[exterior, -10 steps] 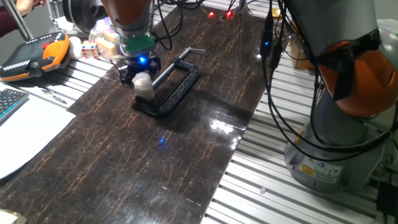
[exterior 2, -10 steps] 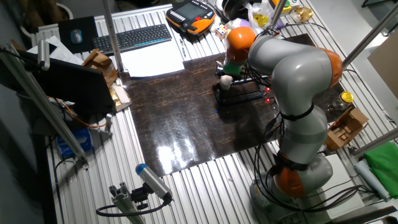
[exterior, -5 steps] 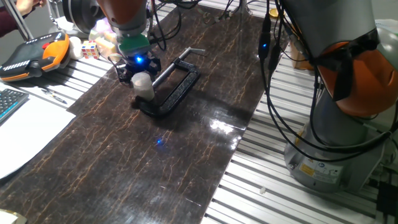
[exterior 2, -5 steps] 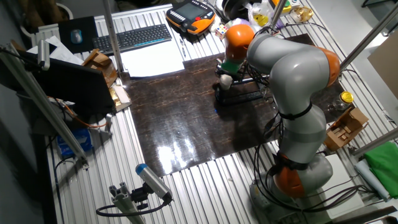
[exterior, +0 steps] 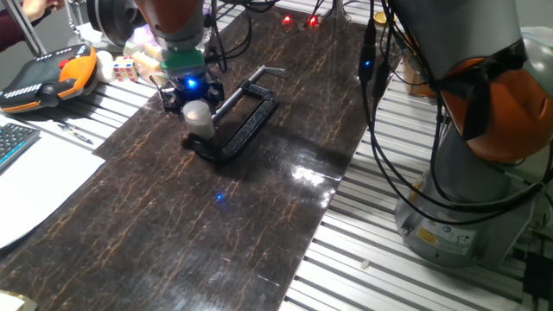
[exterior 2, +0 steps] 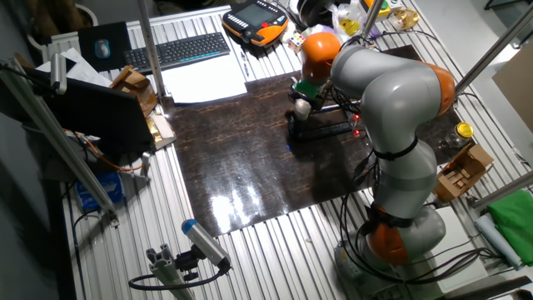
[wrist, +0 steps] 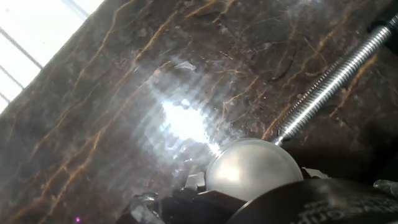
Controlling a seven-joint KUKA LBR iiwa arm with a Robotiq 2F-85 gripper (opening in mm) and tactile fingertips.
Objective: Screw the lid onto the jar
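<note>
- Gripper (exterior: 193, 97) hangs low over the far left part of the dark marbled table (exterior: 259, 207), blue light glowing on its underside; the jaws are apart.
- Jar (exterior: 200, 118) stands upright just below and in front of the gripper, whitish and shiny; contact between the 2 cannot be told.
- Lid (wrist: 254, 168) fills the lower middle of the hand view as a pale round disc; it appears to sit on top of the jar, though seating on the thread cannot be told.
- Black C-clamp (exterior: 239, 123) lies flat just beside the jar, on its right; its silver threaded screw (wrist: 329, 84) runs up to the lid's edge in the hand view.
- Orange-and-black pendant (exterior: 45, 76) rests off the table, well left.
- Keyboard (exterior 2: 178, 51) and white paper (exterior 2: 202, 81) lie beyond the table edge.
</note>
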